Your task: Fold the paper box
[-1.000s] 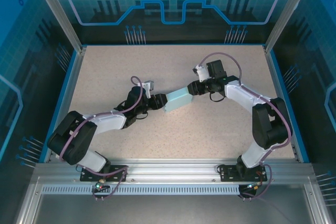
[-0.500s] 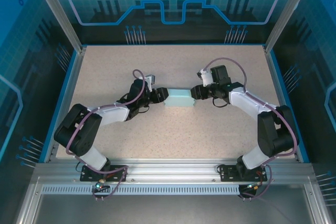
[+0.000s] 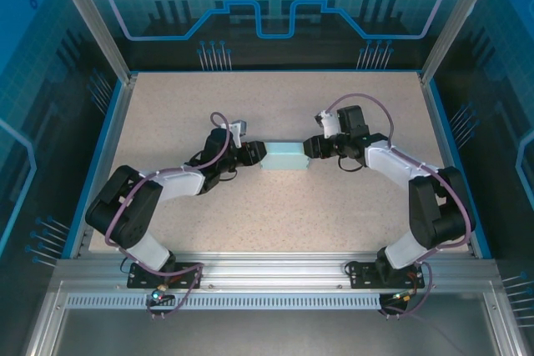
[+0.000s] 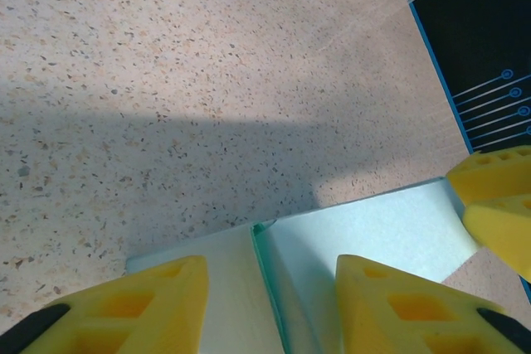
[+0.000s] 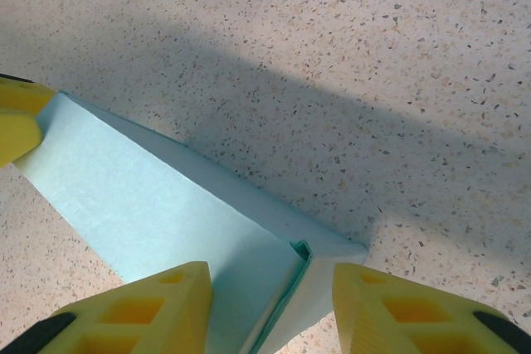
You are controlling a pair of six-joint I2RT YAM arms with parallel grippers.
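1. The paper box (image 3: pixel 284 156) is a small light blue box. It lies on the desk (image 3: pixel 334 214), about mid-way btwn the 2 arms.
2. Its long side runs left to right, so one short end faces each arm.
3. The left end effector (image 3: pixel 257 153) is right at the box's left end. In the left wrist cam its yellow fingers (image 4: pixel 149 304) are part open w/ the box's end edge btwn them. The box end lies across both tips.
4. The right end effector (image 3: pixel 309 147) is right at the box's right end. It looks the same: fingers part open, tips around the box end, holding it.
5. The tips touch the card.
6. Both arms are equally near the box, one per end.
7. A thin gap (image 5: pixel 300 253) shows in the card at each end, so the ends prob. need more pressing in along the box's long side.
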